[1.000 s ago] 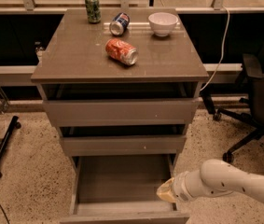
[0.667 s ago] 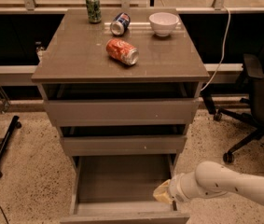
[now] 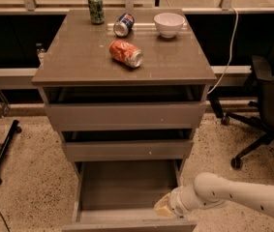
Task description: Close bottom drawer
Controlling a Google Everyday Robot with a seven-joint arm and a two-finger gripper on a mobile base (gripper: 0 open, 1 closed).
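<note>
The bottom drawer is the lowest of three taupe-grey cabinet drawers. It stands pulled far out, its smooth grey inside bare, its front panel at the lower edge of the view. My white arm reaches in from the lower right. My gripper sits at the drawer's front right corner, just behind the front panel and over the inside. Its tip is pale and blunt from this angle.
The middle drawer and top drawer are slightly open. On the cabinet top lie a red can, a blue can, an upright green can and a white bowl. A black office chair stands right.
My gripper has moved down toward the drawer's front panel. The drawer has not visibly moved.
</note>
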